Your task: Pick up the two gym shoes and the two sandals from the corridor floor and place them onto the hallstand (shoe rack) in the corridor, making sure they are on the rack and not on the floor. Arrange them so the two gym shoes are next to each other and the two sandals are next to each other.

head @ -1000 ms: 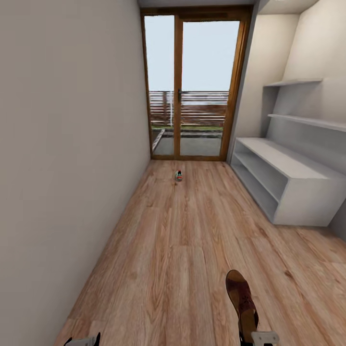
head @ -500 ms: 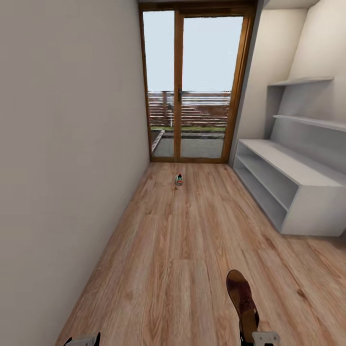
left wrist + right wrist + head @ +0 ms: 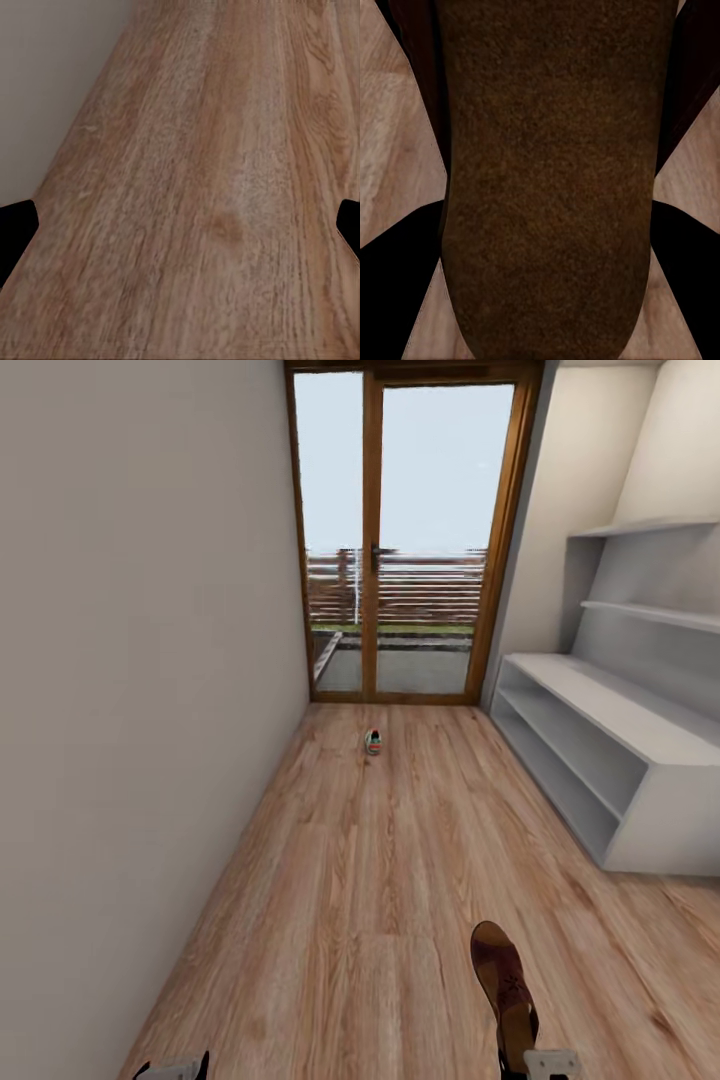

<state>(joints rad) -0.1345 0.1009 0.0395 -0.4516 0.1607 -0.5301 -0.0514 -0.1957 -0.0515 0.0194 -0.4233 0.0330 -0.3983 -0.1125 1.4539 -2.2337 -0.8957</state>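
We're in a home corridor: wood-plank corridor floor (image 3: 350,880), plain wall (image 3: 130,660), glazed wooden door (image 3: 405,540) onto a terrace, pale-grey hallstand (image 3: 620,750) along the right side

The head camera looks down the corridor floor (image 3: 370,880) toward 12 o'clock. Both wrist cameras look closely down on those planks.

A brown sandal (image 3: 506,992) is held above the floor (image 3: 360,880); a sneaker (image 3: 372,741) lies far ahead, left of the grey hallstand (image 3: 610,750).
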